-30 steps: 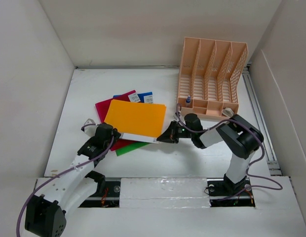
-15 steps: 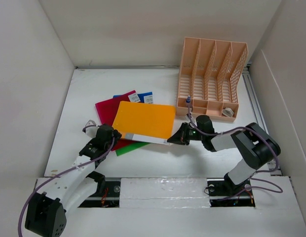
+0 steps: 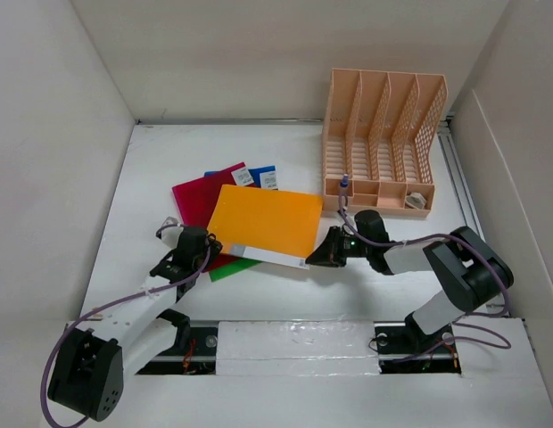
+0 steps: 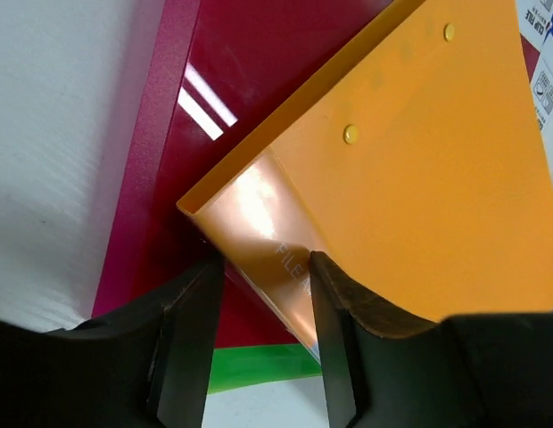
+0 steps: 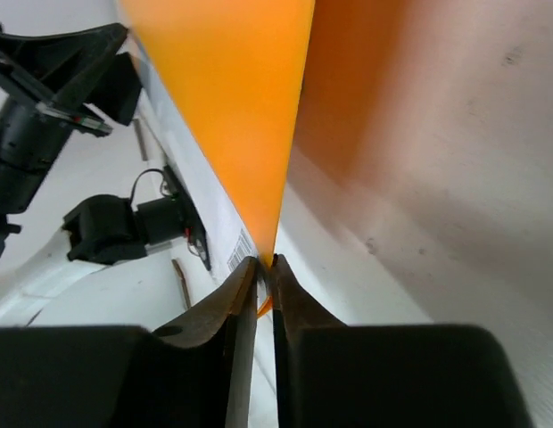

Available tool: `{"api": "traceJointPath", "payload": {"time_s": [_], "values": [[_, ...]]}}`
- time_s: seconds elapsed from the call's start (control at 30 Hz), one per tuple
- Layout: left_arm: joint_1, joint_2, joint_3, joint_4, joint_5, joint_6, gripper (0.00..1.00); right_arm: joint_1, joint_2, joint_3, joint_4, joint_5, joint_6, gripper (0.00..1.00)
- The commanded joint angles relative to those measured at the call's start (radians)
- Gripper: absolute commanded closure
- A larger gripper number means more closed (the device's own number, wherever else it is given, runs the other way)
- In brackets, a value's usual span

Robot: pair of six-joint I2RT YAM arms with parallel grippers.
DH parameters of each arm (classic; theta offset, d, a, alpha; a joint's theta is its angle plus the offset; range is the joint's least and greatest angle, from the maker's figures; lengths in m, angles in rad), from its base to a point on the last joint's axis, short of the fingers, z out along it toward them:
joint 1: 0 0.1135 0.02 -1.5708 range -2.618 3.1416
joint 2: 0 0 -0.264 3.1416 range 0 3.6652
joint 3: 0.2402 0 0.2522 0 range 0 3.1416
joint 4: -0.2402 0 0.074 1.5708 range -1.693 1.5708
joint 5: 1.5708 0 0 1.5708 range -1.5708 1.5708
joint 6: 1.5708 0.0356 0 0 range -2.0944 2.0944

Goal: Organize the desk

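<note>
An orange folder (image 3: 263, 218) lies tilted over a red folder (image 3: 198, 194), a green folder (image 3: 228, 267) and a blue folder (image 3: 264, 170) on the white desk (image 3: 160, 160). My right gripper (image 3: 314, 259) is shut on the orange folder's near right corner (image 5: 232, 107) and holds that edge up off the desk (image 5: 437, 178). My left gripper (image 3: 208, 246) is open. Its jaws straddle the orange folder's near left spine corner (image 4: 259, 223) above the red folder (image 4: 214, 107) and the green folder (image 4: 259, 366).
A peach slotted file rack (image 3: 379, 134) stands at the back right, with a small pen (image 3: 345, 183) and a white item (image 3: 417, 200) in its front tray. White walls close in the desk. A taped metal rail (image 3: 294, 339) runs along the near edge.
My right gripper has moved right with the orange folder's corner, dragging the folder right across the pile. My left gripper has stayed at the folder's left corner.
</note>
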Motion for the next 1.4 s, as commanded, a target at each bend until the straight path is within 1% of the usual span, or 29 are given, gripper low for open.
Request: {"api": "traceJointPath", "payload": {"time_s": [0.0, 0.03, 0.07, 0.1, 0.13, 0.17, 0.23, 0.27, 0.3, 0.47, 0.5, 0.53, 0.57, 0.6, 0.63, 0.67, 0.7, 0.73, 0.77, 0.8, 0.83, 0.87, 0.9, 1.0, 1.03, 1.07, 1.17, 1.23, 1.37], "values": [[0.0, 0.011, -0.019, 0.083, 0.037, 0.021, 0.72, 0.034, -0.057, 0.004, -0.143, 0.071, -0.076, 0.71], [0.0, 0.011, -0.019, 0.083, 0.037, 0.022, 0.72, 0.034, -0.057, 0.004, -0.144, 0.093, -0.076, 0.71], [0.0, 0.01, -0.023, 0.085, 0.035, 0.026, 0.76, 0.045, -0.082, 0.01, -0.174, 0.119, -0.094, 0.6], [0.0, 0.006, -0.029, 0.087, 0.034, 0.031, 0.82, 0.057, -0.141, 0.026, -0.248, 0.151, -0.106, 0.56], [0.0, 0.0, -0.028, 0.088, 0.031, 0.035, 0.84, 0.085, -0.168, 0.039, -0.286, 0.229, -0.12, 0.55], [0.0, -0.001, -0.031, 0.085, 0.031, 0.04, 0.88, 0.111, -0.218, 0.06, -0.358, 0.293, -0.14, 0.48], [0.0, -0.007, -0.028, 0.082, 0.026, 0.046, 0.92, 0.122, -0.254, 0.082, -0.4, 0.321, -0.145, 0.48], [0.0, -0.012, -0.028, 0.079, 0.023, 0.049, 0.97, 0.146, -0.267, 0.091, -0.43, 0.334, -0.155, 0.48], [0.0, -0.013, -0.034, 0.079, 0.02, 0.051, 0.99, 0.16, -0.278, 0.103, -0.446, 0.346, -0.162, 0.48], [0.0, -0.047, -0.026, 0.064, 0.024, 0.071, 1.0, 0.278, -0.315, 0.209, -0.553, 0.516, -0.2, 0.46], [0.0, -0.056, -0.023, 0.064, 0.023, 0.072, 1.0, 0.331, -0.317, 0.227, -0.564, 0.542, -0.214, 0.43], [0.0, -0.079, -0.022, 0.064, 0.023, 0.074, 1.0, 0.358, -0.314, 0.247, -0.569, 0.615, -0.227, 0.4], [0.0, -0.093, -0.019, 0.036, 0.024, 0.08, 1.0, 0.384, -0.294, 0.301, -0.584, 0.653, -0.258, 0.37], [0.0, -0.105, -0.006, 0.031, 0.028, 0.086, 1.0, 0.429, -0.277, 0.335, -0.63, 0.686, -0.278, 0.36], [0.0, -0.136, 0.004, 0.025, 0.034, 0.095, 1.0, 0.454, -0.257, 0.37, -0.651, 0.776, -0.302, 0.36], [0.0, -0.151, 0.017, 0.007, 0.035, 0.104, 0.98, 0.479, -0.219, 0.428, -0.679, 0.824, -0.348, 0.33], [0.0, -0.164, 0.035, -0.001, 0.035, 0.124, 0.89, 0.502, -0.194, 0.448, -0.684, 0.863, -0.37, 0.31], [0.0, -0.193, 0.046, -0.012, 0.037, 0.127, 0.86, 0.538, -0.17, 0.471, -0.695, 0.933, -0.388, 0.3], [0.0, -0.207, 0.06, -0.037, 0.038, 0.13, 0.82, 0.554, -0.145, 0.496, -0.728, 0.972, -0.424, 0.3], [0.0, -0.225, 0.087, -0.048, 0.047, 0.138, 0.76, 0.571, -0.096, 0.534, -0.737, 1.002, -0.439, 0.3], [0.0, -0.277, 0.131, -0.073, 0.069, 0.152, 0.67, 0.62, -0.026, 0.588, -0.782, 1.1, -0.477, 0.29], [0.0, -0.277, 0.132, -0.073, 0.072, 0.16, 0.67, 0.62, -0.025, 0.588, -0.782, 1.101, -0.478, 0.29], [0.0, -0.317, 0.145, -0.081, 0.072, 0.166, 0.66, 0.651, -0.004, 0.602, -0.793, 1.16, -0.497, 0.29], [0.0, -0.394, 0.211, -0.099, 0.074, 0.196, 0.66, 0.683, 0.086, 0.668, -0.849, 1.266, -0.527, 0.28], [0.0, -0.409, 0.233, -0.108, 0.071, 0.209, 0.66, 0.697, 0.111, 0.688, -0.891, 1.289, -0.527, 0.27], [0.0, -0.418, 0.282, -0.116, 0.06, 0.222, 0.64, 0.697, 0.128, 0.701, -0.903, 1.308, -0.53, 0.27], [0.0, -0.449, 0.346, -0.142, 0.037, 0.261, 0.62, 0.706, 0.185, 0.737, -0.932, 1.351, -0.545, 0.26], [0.0, -0.463, 0.359, -0.136, 0.031, 0.27, 0.6, 0.715, 0.212, 0.755, -0.952, 1.386, -0.551, 0.2], [0.0, -0.475, 0.348, -0.116, 0.052, 0.273, 0.6, 0.734, 0.263, 0.803, -0.977, 1.443, -0.563, 0.19]]}}
